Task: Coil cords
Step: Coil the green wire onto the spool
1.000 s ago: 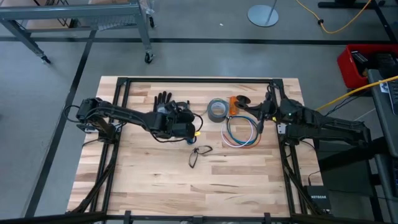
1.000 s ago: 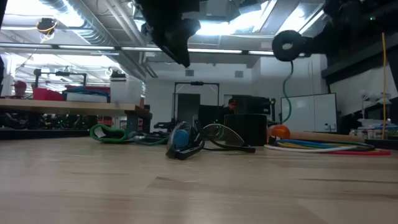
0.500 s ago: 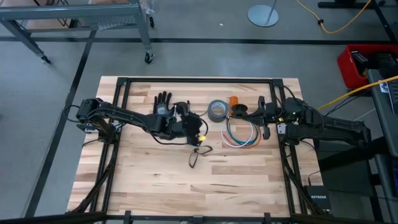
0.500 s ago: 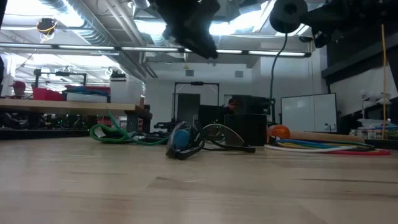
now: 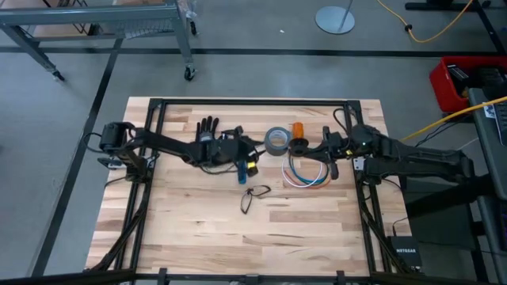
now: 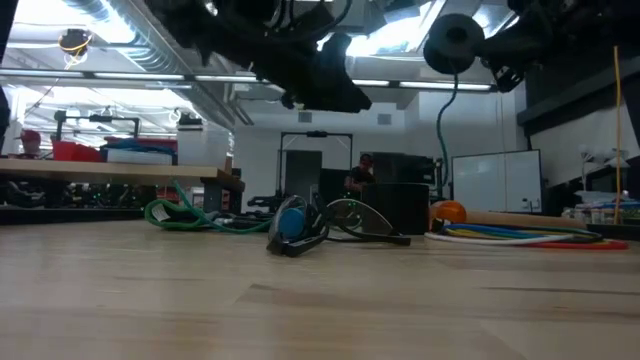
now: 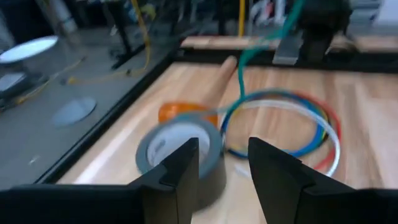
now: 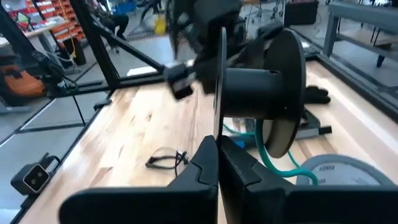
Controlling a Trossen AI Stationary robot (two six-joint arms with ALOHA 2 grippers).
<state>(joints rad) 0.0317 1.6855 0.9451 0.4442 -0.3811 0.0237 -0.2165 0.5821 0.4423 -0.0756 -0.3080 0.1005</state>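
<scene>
The cords (image 5: 307, 171) lie flat on the table as a loose ring of white, blue and red wires; they also show in the left wrist view (image 7: 292, 124) and the low view (image 6: 520, 238). My right gripper (image 5: 318, 150) is shut on a black spool (image 5: 299, 144) held above the ring's far left part. A green cord (image 8: 268, 157) runs down from the spool. My left gripper (image 5: 252, 155) is open and empty, in the air just left of the grey tape roll (image 5: 276, 140), its fingers pointing toward the roll and the ring. My right gripper pinches the rim of one thin flange (image 8: 220, 127) of the black spool between its two fingers. The fingers come about level from the table's right. The spool is lifted clear of the table, its flanges on edge (image 6: 455, 42), and the green cord (image 6: 440, 140) hangs slack below it.
A black glove (image 5: 207, 127) lies at the far left. An orange object (image 5: 298, 127) and a wooden dowel (image 7: 217, 87) lie by the tape roll. A pair of safety glasses (image 5: 253, 196) lies mid-table. The table's near half is bare wood (image 5: 238, 237).
My left gripper has gone toward the table's right edge, closer to the tape roll. My right gripper has carried the black spool a little toward the table's near side, over the ring of cords. The ring has stayed in place.
</scene>
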